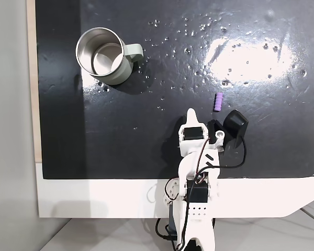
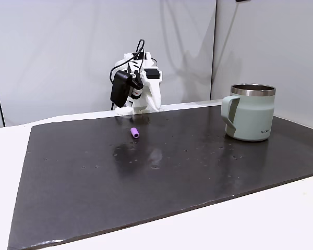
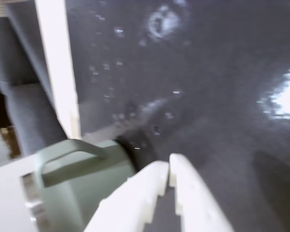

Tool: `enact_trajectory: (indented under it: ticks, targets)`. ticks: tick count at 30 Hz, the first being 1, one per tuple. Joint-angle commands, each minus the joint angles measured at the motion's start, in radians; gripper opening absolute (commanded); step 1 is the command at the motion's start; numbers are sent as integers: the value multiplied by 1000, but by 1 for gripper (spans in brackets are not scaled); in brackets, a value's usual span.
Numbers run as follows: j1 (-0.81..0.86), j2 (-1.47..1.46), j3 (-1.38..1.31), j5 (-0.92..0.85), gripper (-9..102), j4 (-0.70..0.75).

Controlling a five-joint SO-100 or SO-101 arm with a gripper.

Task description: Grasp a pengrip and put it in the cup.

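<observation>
Fixed view from above shows the pengrip [image 1: 217, 102] lying on the dark surface [image 1: 146, 151] just up-right of the claw [image 1: 191, 113] — long axis nearly vertical — while the claw, clenched on nothing, points straight up the picture.

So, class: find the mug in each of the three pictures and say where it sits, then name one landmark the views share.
A fixed view, from above: the mug stands upper left on the black mat, handle to the right.
A fixed view, from the side: the mug stands at the right on the mat, handle to the left.
Wrist view: the mug is lower left, beside the gripper.
Shared landmark: the black mat.
</observation>
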Motion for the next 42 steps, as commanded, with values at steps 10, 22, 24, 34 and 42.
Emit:
enact_trajectory:
  ticks: [10,22,24,34,42]
  targets:
    - [72,-322,-555,-342,2,293]
    - [252,-788,-839,-801,12,319]
    - [259,-879,-884,-857,15,310]
    - [293,-1313,-1094,-1131,22,287]
    - [328,-1485,-1106,-1316,24,245]
